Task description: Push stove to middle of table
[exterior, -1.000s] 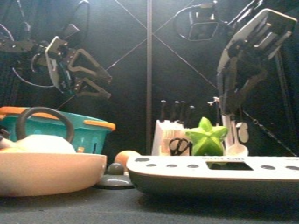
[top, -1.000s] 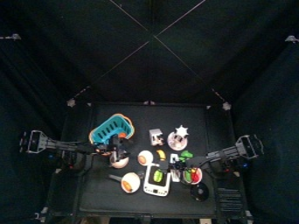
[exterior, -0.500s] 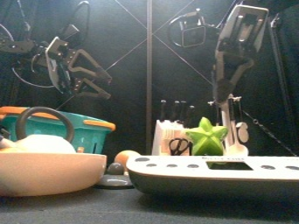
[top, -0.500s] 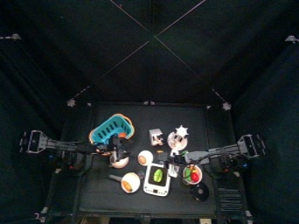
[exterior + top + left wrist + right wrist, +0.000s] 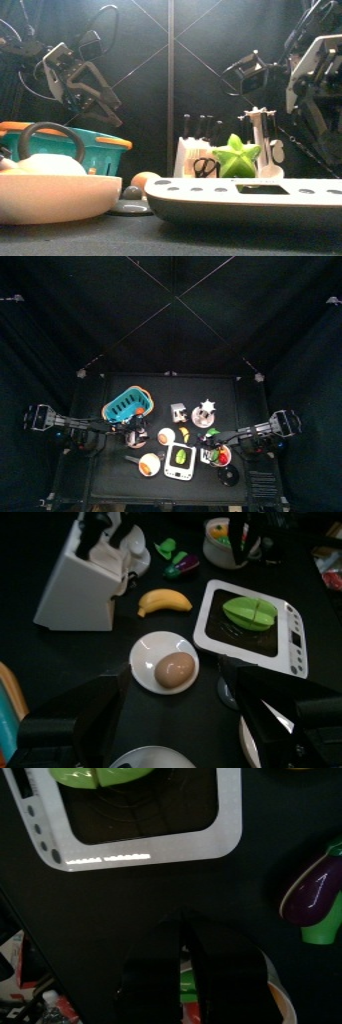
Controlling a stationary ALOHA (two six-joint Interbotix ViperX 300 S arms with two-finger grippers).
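From above: stove [image 5: 181,462] flat on the counter [image 5: 147,391] near its front edge, between left hand [image 5: 134,435] and right hand [image 5: 211,440].

From the front: stove [image 5: 247,196] low and close, both hands up behind it.

Left wrist: left hand [image 5: 174,727] wide open, holding nothing, stove [image 5: 251,624] ahead and off to one side.

Right wrist: right hand [image 5: 185,973] pinched narrow, holding nothing, stove [image 5: 134,818] just ahead, not touching.
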